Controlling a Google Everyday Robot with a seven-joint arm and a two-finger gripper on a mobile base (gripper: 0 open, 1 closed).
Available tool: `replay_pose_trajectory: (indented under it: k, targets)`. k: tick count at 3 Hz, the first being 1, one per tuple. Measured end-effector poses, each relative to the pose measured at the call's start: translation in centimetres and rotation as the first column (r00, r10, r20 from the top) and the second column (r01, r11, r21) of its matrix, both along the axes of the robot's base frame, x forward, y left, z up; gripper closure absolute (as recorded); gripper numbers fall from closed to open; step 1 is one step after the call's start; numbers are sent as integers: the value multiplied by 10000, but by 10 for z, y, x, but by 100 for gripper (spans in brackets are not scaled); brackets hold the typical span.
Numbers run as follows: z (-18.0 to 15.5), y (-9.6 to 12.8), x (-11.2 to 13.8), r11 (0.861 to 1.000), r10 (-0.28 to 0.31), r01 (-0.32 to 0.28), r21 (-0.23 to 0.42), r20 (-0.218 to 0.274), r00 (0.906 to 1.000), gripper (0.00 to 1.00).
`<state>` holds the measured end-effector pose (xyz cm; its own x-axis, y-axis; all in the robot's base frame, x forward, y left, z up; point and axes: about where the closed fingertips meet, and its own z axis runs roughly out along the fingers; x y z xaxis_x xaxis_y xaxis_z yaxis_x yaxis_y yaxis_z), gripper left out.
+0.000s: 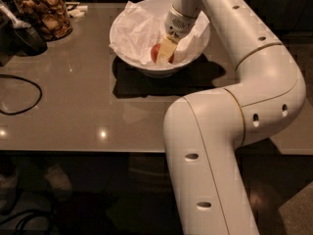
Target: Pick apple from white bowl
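The white bowl (128, 19) stands on the grey table at the back centre and is lined with crumpled white tissue paper. The small red-orange apple (155, 53) lies inside it near the front wall. My gripper (166, 51) reaches down into the bowl from above and sits right on the apple, covering its middle. Red shows on both sides of the gripper's tip.
A glass jar of brown snacks (44, 12) stands at the back left beside a dark appliance (19, 35). A black cable (24, 94) loops over the left of the table (83, 116). My white arm (230, 131) rises over the table's front right edge.
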<state>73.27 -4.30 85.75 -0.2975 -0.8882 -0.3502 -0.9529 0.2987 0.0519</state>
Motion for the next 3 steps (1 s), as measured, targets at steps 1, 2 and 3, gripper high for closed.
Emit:
replay_pose_trajectory:
  k: [1,2,3]
  targets:
    - [0,0,0,10000,-1,1,-1,0,10000,61]
    - [0,0,0,10000,-1,1,-1,0,10000,84]
    - [5,3,9,9999,-78,73,122,407,9991,100]
